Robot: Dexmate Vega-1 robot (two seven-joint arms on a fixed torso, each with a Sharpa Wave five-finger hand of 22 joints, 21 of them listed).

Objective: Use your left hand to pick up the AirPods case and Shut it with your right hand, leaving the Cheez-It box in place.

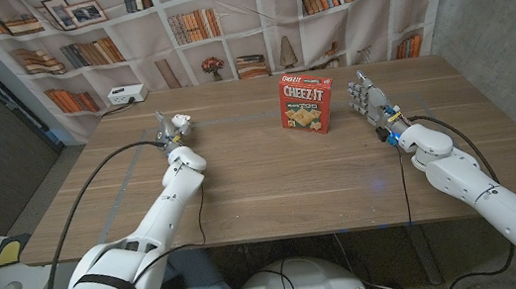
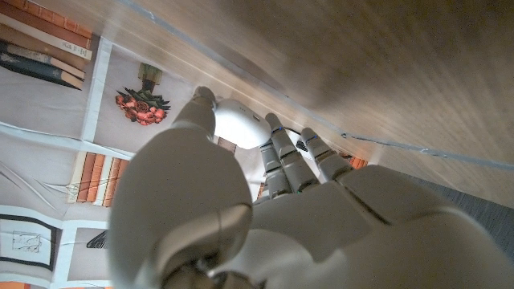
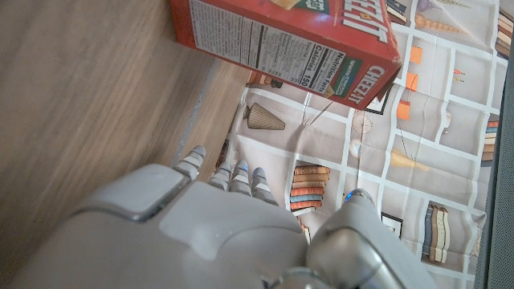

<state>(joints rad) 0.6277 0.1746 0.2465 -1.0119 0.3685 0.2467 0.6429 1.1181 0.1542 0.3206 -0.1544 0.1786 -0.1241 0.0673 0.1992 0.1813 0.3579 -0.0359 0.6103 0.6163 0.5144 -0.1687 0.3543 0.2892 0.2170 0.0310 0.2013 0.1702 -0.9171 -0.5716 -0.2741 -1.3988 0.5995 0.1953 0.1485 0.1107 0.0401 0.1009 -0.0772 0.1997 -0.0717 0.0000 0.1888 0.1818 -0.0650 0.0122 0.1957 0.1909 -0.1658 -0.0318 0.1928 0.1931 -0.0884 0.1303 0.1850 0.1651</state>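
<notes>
Left robot hand at table's ten o'clock, pinching white AirPods case. Cheez-It box upright at twelve o'clock; right robot hand beside it, empty, fingers loosely spread.

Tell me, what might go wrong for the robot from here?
The small white AirPods case sits at the left hand's fingertips; being smooth and rounded, it might slip in the grasp. The right hand waits close beside the Cheez-It box, so crossing toward the case could nudge the upright box.
</notes>
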